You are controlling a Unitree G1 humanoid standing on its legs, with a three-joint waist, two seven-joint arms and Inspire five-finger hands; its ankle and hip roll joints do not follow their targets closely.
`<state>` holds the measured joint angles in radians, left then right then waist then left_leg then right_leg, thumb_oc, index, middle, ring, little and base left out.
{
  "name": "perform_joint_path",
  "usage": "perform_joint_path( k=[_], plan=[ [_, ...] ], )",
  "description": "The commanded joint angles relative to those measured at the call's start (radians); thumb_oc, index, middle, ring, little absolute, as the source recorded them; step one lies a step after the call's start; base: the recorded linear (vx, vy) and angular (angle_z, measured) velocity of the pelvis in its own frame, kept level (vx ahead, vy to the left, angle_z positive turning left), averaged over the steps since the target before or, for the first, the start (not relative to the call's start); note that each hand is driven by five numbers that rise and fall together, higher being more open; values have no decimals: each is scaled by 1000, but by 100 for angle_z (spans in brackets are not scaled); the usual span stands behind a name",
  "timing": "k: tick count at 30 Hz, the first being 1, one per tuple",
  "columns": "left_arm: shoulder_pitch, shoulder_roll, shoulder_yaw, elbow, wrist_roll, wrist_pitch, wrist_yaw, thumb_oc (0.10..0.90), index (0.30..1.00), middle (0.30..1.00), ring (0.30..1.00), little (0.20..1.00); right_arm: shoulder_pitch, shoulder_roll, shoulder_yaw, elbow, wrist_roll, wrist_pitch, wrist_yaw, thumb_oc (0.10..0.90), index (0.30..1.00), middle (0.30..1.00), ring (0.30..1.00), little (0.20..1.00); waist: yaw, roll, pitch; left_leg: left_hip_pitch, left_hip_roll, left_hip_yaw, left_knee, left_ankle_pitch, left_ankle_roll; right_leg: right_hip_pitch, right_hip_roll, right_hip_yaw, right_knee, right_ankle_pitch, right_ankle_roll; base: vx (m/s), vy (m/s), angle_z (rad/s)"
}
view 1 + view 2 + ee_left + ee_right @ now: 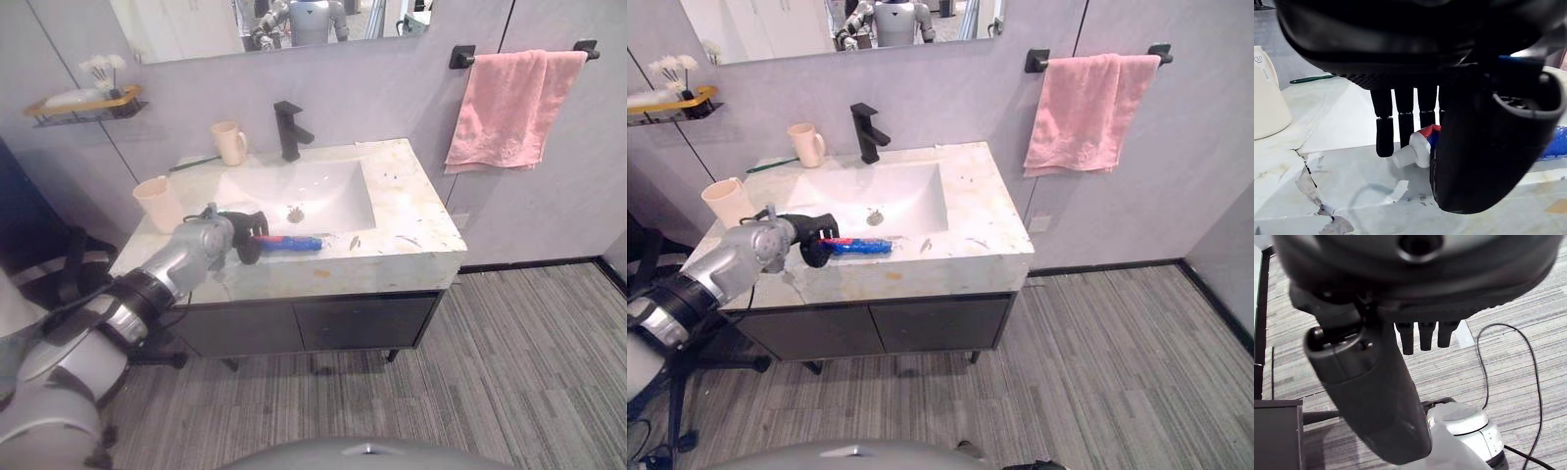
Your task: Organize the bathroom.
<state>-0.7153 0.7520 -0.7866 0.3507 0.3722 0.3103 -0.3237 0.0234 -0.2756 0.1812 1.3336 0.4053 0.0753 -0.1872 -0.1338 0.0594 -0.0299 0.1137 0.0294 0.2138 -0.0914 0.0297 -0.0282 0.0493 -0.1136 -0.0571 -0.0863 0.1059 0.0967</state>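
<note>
On the tabletop strip in front of the sink, left hand sits over the toothpaste tube, fingers and thumb curled round its cap end. Tube lies flat along the sink's front rim, near the tabletop's front edge. Bare surface right of sink. Two cups left of sink. Right hand hangs relaxed over floor, fingers straight.

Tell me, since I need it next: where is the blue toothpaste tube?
The blue toothpaste tube lies on the counter's front edge, before the white sink basin, at the left hand.
</note>
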Motion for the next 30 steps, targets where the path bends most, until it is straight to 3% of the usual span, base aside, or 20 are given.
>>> perform_joint_path(
  k=[1, 5, 7, 9, 10, 12, 14, 16, 17, 19, 20, 23, 26, 30],
  plan=[
    [-86, 15, 116, 18, -143, 7, 175, 400, 300, 300, 300, 300, -54, -37, -53, 10, 135, -76, -58, 800, 900, 900, 900, 900, 4, -14, 17, 20, -8, -63, 4, -47, 43, 40, 19, 52, 1, -23, 10, 0, 0, 0],
    [-3, -10, 295, -26, -501, -57, 314, 400, 300, 300, 300, 300, -29, -61, -188, -98, 288, -180, -125, 800, 900, 900, 900, 900, 3, -27, 26, 18, -5, -65, 4, -42, 40, 38, 24, 60, -1, -17, 4, -7, 8, 0],
    [43, -12, 387, -53, -648, -127, 386, 400, 300, 300, 300, 300, -5, -71, -254, -172, 301, -237, -180, 800, 900, 900, 900, 900, 0, -32, 28, 17, -4, -65, 4, -42, 39, 36, 24, 62, -1, -16, 4, -24, 36, -1],
    [133, -36, 531, -154, -761, -188, 443, 400, 300, 300, 300, 300, 31, -84, -345, -328, 286, -288, -303, 800, 900, 900, 900, 900, -5, -47, 32, 15, -3, -64, 4, -41, 38, 31, 24, 68, -1, -12, 2, -28, 43, 0],
    [138, -37, 535, -159, -760, -186, 443, 400, 300, 300, 300, 300, 34, -84, -345, -333, 283, -286, -307, 800, 900, 900, 900, 900, -6, -46, 31, 16, -3, -64, 4, -41, 38, 31, 24, 68, -1, -12, 2, -32, 45, -3],
    [229, -80, 644, -274, -818, -263, 501, 400, 300, 300, 300, 300, 58, -131, -459, -530, 243, -303, -487, 800, 900, 900, 900, 900, -12, -62, 35, 12, -4, -69, 4, -42, 36, 25, 25, 76, -1, -7, 0, -29, 41, -5],
    [256, -100, 673, -315, -823, -276, 503, 400, 300, 300, 300, 300, 64, -151, -507, -603, 212, -301, -558, 800, 900, 900, 900, 900, -14, -68, 38, 6, -5, -69, 4, -32, 35, 18, 26, 80, -1, 4, -3, -34, 30, -3],
    [293, -141, 713, -381, -838, -309, 527, 400, 300, 300, 300, 300, 69, -209, -615, -723, 95, -303, -682, 800, 900, 900, 900, 900, -19, -72, 39, 10, -8, -75, 4, -42, 35, 21, 26, 85, -1, -1, 0, -15, 63, -4],
    [314, -179, 732, -443, -850, -321, 551, 400, 300, 300, 300, 300, 50, -278, -673, -861, -35, -279, -755, 800, 900, 900, 900, 900, -16, -78, 44, 5, -9, -82, 4, -31, 35, 14, 27, 89, -1, 11, -1, -7, 52, -5],
    [327, -205, 744, -481, -836, -336, 577, 400, 300, 300, 300, 300, 35, -309, -681, -985, -125, -280, -790, 800, 900, 900, 900, 900, -13, -78, 45, 4, -10, -88, 4, -29, 37, 14, 28, 93, -1, 12, -2, -28, 42, -6],
    [338, -232, 743, -518, -818, -358, 614, 400, 300, 300, 300, 300, 0, -334, -658, -1181, -202, -259, -792, 800, 900, 900, 900, 900, -7, -80, 45, 1, -12, -93, 4, -28, 40, 12, 26, 96, -1, 13, 0, -21, 46, -10],
    [333, -256, 719, -553, -783, -397, 673, 400, 300, 300, 300, 300, -67, -361, -551, -1371, -292, -297, -740, 800, 900, 900, 900, 900, 4, -85, 44, 2, -14, -101, 4, -35, 44, 13, 20, 95, -1, 6, 4, -13, 44, -13],
    [312, -270, 686, -577, -779, -441, 716, 400, 300, 300, 300, 300, -173, -406, -414, -1516, -234, -383, -540, 800, 900, 900, 900, 900, 21, -96, 37, -7, -16, -101, 4, -28, 41, 5, 14, 89, -1, 9, 6, -55, 40, -12],
    [305, -310, 638, -568, -770, -447, 716, 400, 300, 300, 300, 300, -327, -394, -253, -1600, -128, -364, -296, 800, 900, 900, 900, 900, 40, -105, 27, -1, -15, -103, 4, -41, 38, 14, 8, 72, -1, -5, 6, -13, 22, 0]
  ],
)
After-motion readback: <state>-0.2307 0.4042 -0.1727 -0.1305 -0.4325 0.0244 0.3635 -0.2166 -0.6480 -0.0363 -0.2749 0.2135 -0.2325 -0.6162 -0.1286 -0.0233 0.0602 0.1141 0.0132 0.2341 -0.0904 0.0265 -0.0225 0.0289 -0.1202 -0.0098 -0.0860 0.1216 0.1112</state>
